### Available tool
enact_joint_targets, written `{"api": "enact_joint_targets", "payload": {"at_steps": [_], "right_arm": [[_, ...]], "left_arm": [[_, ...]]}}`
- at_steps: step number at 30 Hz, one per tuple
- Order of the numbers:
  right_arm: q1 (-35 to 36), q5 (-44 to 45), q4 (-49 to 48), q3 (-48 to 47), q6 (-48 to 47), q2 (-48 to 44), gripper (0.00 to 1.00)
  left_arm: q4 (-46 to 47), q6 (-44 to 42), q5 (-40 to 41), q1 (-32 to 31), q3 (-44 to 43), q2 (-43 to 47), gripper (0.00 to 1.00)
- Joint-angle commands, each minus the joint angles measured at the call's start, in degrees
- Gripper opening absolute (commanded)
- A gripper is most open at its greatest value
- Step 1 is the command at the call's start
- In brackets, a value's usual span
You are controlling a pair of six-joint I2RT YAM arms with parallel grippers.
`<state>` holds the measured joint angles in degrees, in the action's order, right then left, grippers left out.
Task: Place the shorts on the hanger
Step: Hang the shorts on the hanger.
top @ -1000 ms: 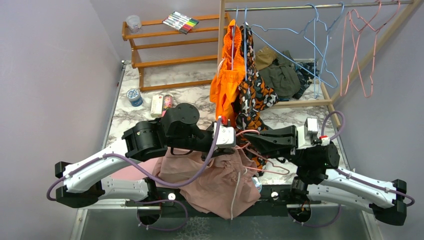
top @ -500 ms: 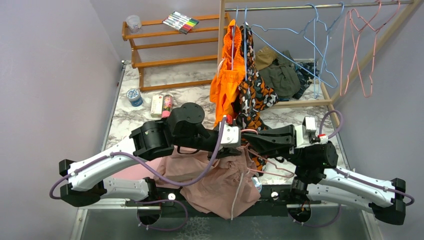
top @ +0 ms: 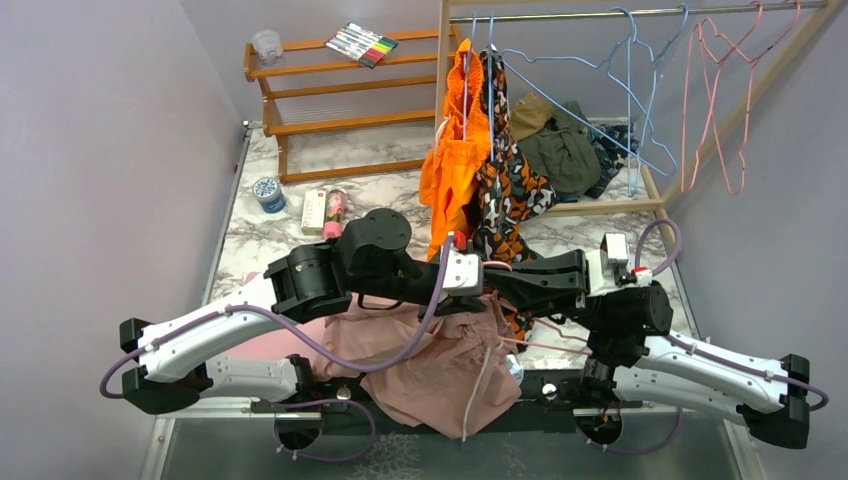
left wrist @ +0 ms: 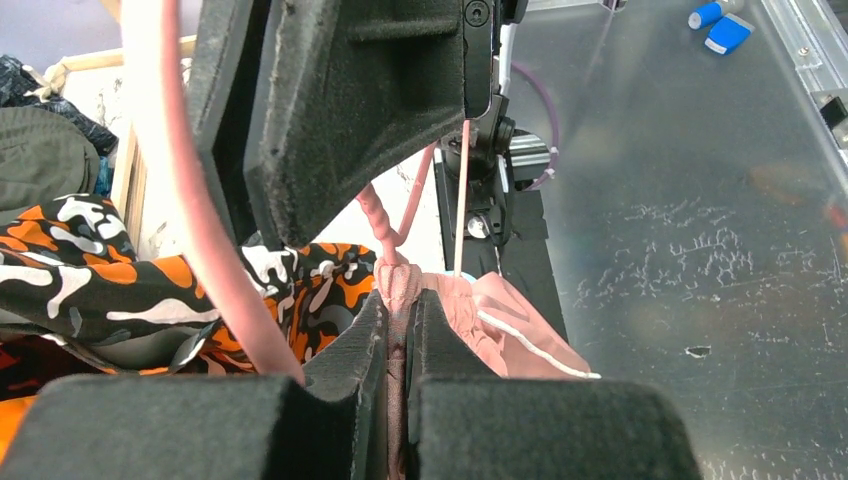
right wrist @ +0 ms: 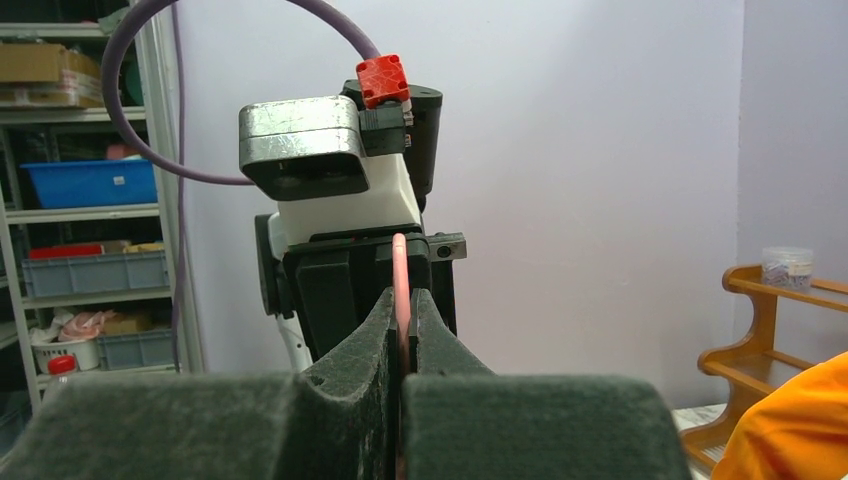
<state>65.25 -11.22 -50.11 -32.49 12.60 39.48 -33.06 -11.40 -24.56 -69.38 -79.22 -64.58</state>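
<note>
The dusty-pink shorts (top: 430, 360) hang over the table's near edge, their white drawstring (top: 478, 385) dangling. My left gripper (left wrist: 402, 320) is shut on a bunched fold of the shorts' (left wrist: 505, 315) waistband. My right gripper (right wrist: 402, 310) is shut on the thin pink wire of the hanger (right wrist: 400, 270), which stands upright between its pads. From above, both grippers meet tip to tip over the shorts, left gripper (top: 480, 290) and right gripper (top: 500, 285). Part of the hanger (top: 545, 345) shows below the right arm. The hanger wire (left wrist: 195, 210) crosses close to the left wrist camera.
An orange garment (top: 450, 170) and a camouflage garment (top: 510, 195) hang from the rail just behind the grippers. Light-blue hangers (top: 600, 110) and pink ones (top: 720, 100) hang farther right. A wooden shelf (top: 330, 100), a tin (top: 268, 192) and olive clothes (top: 560, 150) stand behind.
The left gripper has shut on the waistband. The left arm has shifted slightly right.
</note>
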Motion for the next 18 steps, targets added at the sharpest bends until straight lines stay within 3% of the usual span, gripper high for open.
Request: {"api": "enact_joint_targets", "payload": {"at_steps": [1, 9, 18], "right_arm": [[0.0, -2.0, -1.8, -0.3, -0.1, 0.1, 0.01], [0.0, -2.8, 2.2, -1.2, -2.4, -0.3, 0.03], [0.0, -1.4, 7.8, -3.1, -3.4, -0.4, 0.36]], "left_arm": [[2.5, 0.9, 0.5, -0.2, 3.0, 1.5, 0.0], [8.7, 2.4, 8.7, -0.3, 9.1, 7.7, 0.0], [11.9, 2.7, 18.0, -0.3, 14.5, 15.7, 0.0]]}}
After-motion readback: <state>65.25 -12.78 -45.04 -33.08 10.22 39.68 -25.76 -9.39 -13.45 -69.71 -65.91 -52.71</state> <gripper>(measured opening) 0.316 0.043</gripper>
